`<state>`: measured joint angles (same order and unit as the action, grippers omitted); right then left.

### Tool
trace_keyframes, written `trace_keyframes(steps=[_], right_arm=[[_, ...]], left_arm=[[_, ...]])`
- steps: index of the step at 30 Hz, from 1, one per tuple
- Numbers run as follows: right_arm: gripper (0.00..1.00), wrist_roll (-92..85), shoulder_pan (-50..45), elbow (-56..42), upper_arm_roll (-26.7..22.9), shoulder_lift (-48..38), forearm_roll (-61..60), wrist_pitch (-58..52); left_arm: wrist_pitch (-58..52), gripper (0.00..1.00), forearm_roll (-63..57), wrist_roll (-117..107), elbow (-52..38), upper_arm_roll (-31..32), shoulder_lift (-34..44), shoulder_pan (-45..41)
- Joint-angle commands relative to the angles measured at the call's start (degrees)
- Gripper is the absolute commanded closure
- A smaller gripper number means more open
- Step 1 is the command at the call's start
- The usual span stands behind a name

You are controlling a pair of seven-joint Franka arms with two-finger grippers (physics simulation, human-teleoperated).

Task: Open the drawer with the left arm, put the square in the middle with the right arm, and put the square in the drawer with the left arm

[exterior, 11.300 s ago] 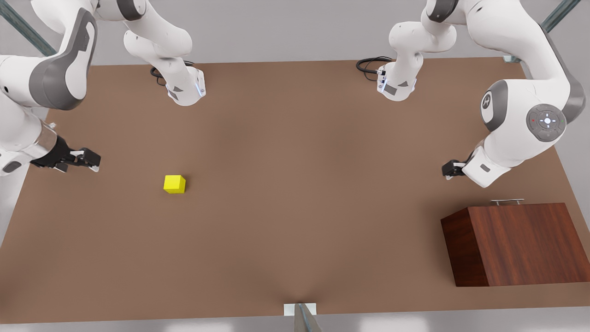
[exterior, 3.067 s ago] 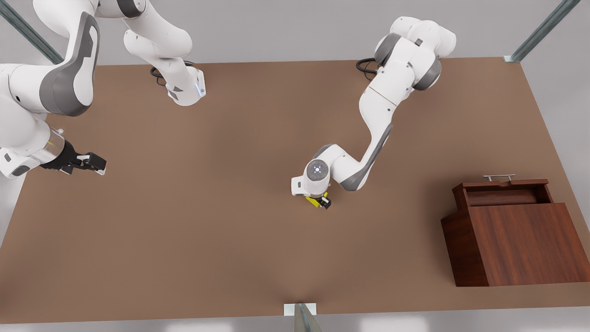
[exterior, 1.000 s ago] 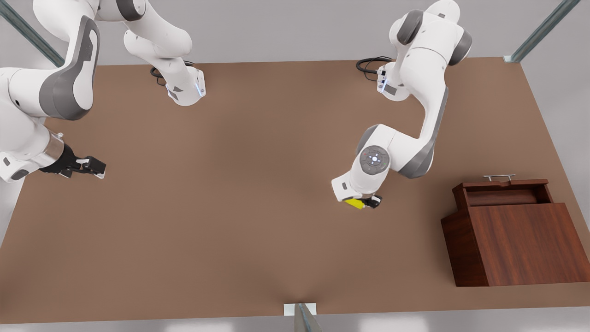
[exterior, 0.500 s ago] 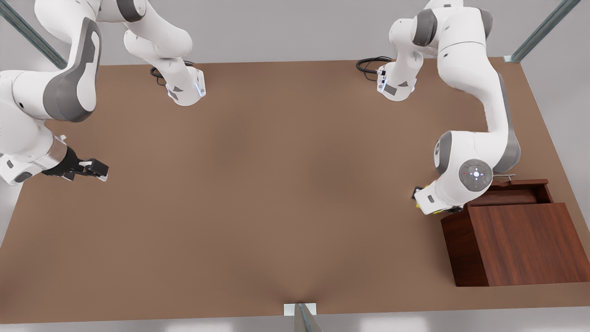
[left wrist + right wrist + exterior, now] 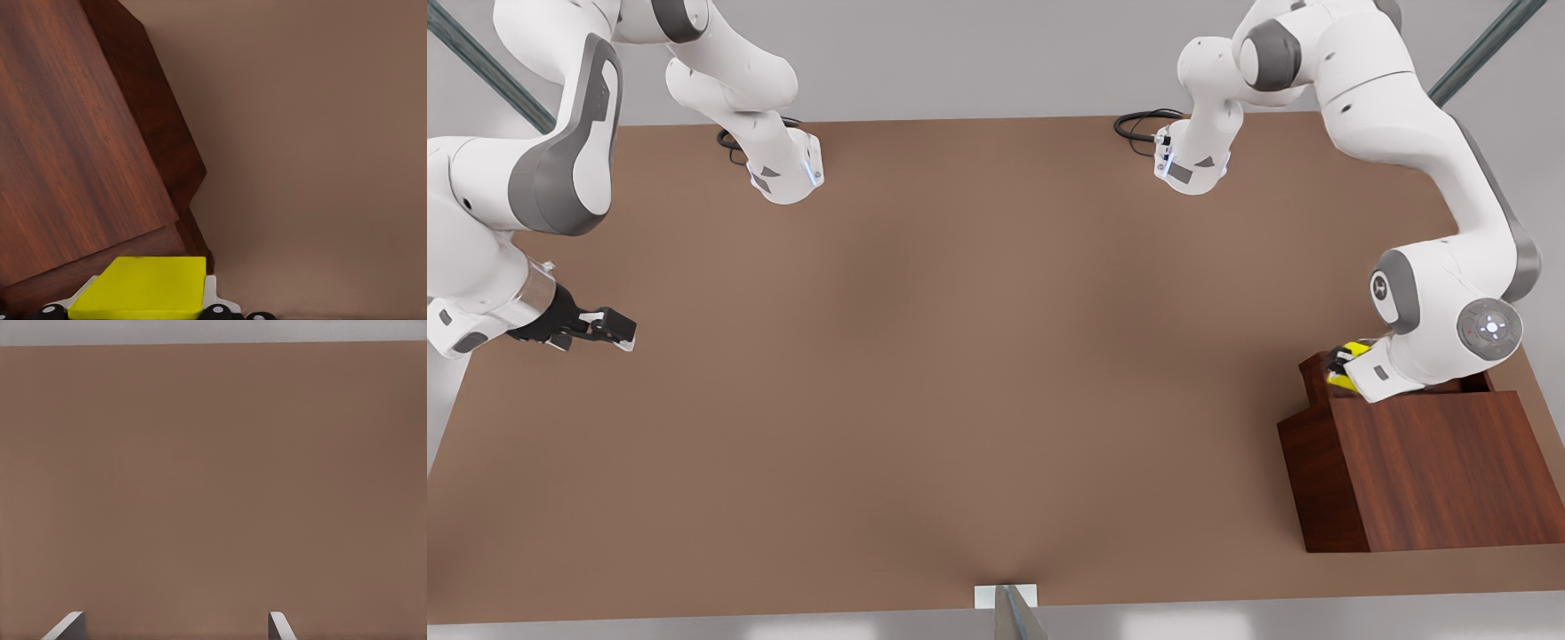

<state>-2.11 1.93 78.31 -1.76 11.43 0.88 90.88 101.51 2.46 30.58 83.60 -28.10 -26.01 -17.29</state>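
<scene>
Left gripper (image 5: 1340, 366) is clamped on the square (image 5: 1352, 354), holding it right over the pulled-out drawer (image 5: 1318, 378) at the box (image 5: 1423, 471), so opening and the middle handoff look done and only the drop seems left. Right gripper (image 5: 605, 325) waits spread wide and empty, well apart over the table (image 5: 960, 356).

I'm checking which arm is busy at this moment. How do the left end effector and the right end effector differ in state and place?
The left end effector is shut on the yellow cube; the right end effector is open and holds nothing. The left one hangs over the open drawer of the wooden box at the front view's right; the right one waits near the table's opposite edge. Both are black and two-fingered.
</scene>
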Motion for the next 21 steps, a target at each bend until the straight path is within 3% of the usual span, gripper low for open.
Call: trace_keyframes(steps=[1, 21], right_arm=[[0.00, 0.0, 0.0, 0.0, 0.0, 0.0, 0.0, 0.0], [0.00, 0.0, 0.1, 0.0, 0.0, 0.1, 0.1, 0.0]], left_arm=[[0.2, 0.26, 1.1, 0.0, 0.6, 0.0, 0.0, 0.1], [7.1, 0.25, 3.6, -3.0, 4.6, -5.1, -2.0, 1.2]])
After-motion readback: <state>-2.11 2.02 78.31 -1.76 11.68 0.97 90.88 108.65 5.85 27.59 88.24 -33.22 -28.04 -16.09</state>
